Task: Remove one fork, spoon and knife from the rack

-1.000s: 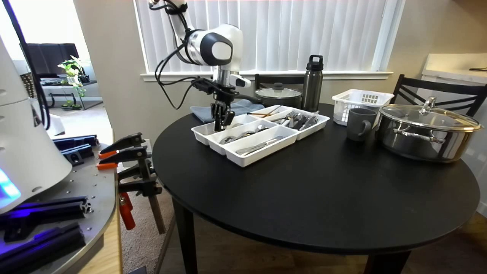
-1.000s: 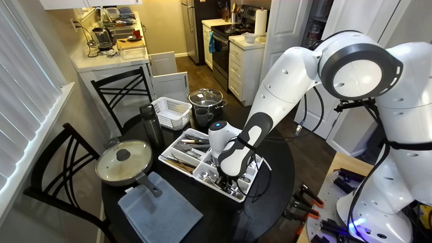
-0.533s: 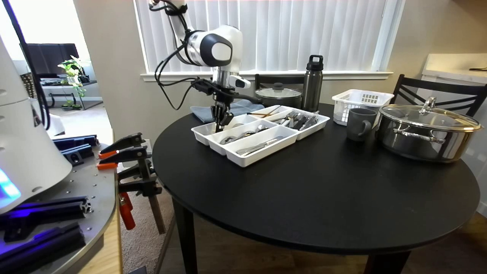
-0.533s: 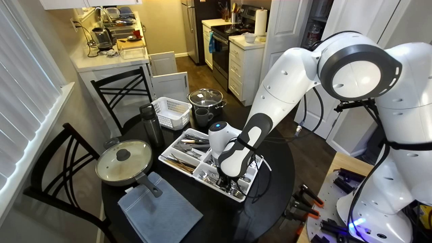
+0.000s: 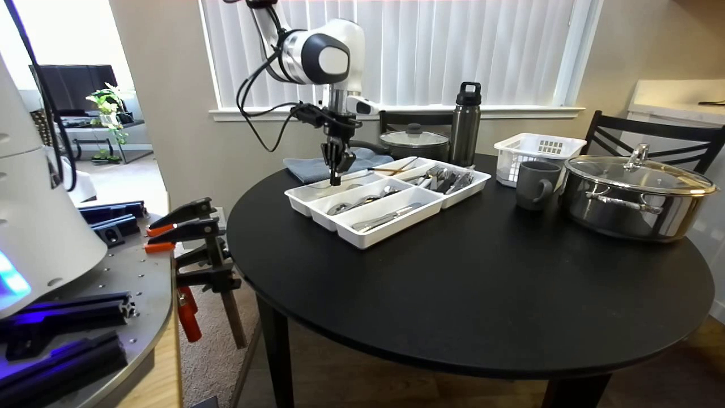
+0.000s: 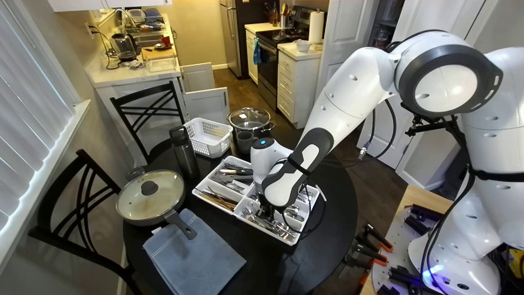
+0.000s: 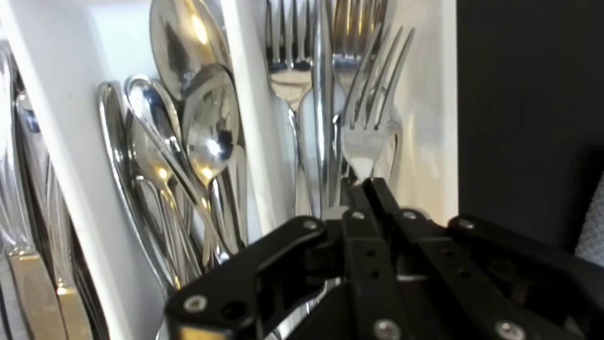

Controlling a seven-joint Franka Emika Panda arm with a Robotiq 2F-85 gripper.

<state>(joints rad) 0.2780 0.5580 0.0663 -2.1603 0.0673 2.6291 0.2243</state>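
The gripper (image 7: 367, 184) had a fork (image 7: 363, 141) by the neck, jaws clenched tight, tines reaching out ahead! It hung right over the end compartment of the white rack (image 5: 402, 224), where other forks (image 7: 290, 81) lay below! Next compartment along, the spoons (image 7: 212, 125) lay heaped, bowls overlapping, and one further, at the wrist view's edge, the knives (image 7: 37, 293) lay side by side!

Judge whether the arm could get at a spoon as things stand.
Probably not yet: the pincer looks shut on a fork. Otherwise, a spoon lies with its bowl uncovered across the divider.
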